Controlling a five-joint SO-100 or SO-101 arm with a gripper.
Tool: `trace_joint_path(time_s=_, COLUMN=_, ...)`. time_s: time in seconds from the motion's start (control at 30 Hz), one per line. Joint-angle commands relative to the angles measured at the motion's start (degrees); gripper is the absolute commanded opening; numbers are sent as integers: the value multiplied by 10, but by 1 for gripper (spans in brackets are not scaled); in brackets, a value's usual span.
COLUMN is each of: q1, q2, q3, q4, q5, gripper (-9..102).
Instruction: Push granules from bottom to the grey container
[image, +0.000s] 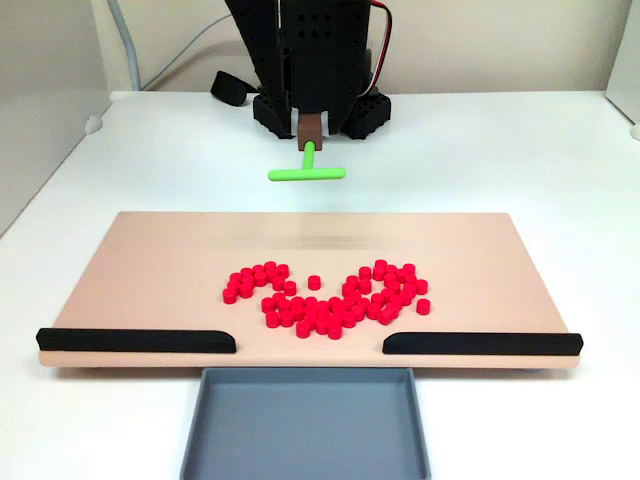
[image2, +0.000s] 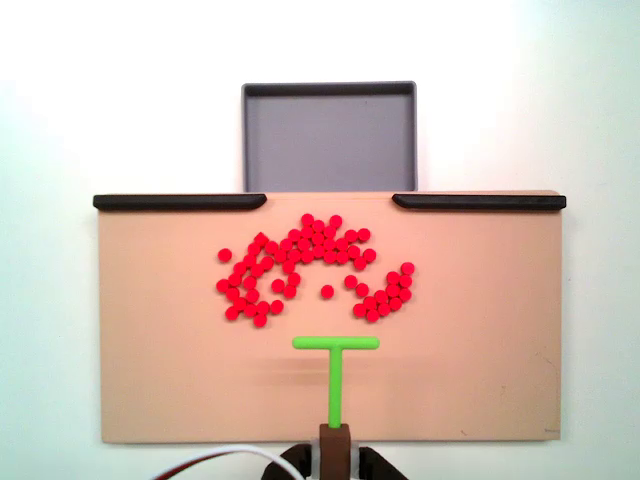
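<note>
Dozens of small red cylindrical granules (image2: 312, 267) lie in a loose arch on the board, apart from the shallow blue-grey container (image2: 330, 137) at twelve o'clock in this fixed view.

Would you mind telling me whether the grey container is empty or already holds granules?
Empty: the grey container shows bare floor in both fixed views; the granules all lie on the board.
</note>
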Motion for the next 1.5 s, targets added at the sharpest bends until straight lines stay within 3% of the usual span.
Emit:
trace_joint_path(time_s=0.0, q1=4, q2=21, q3=-8, q4=2, q5=5, gripper=0)
trace_joint_path(time_s=0.6, q1=53, q2=32, q3=36, q4=-4, q5=-74, gripper=0)
trace_joint_path(time_s=1.47, q1=76, q2=29, q3=168, q4=-140, q5=-97, gripper=0)
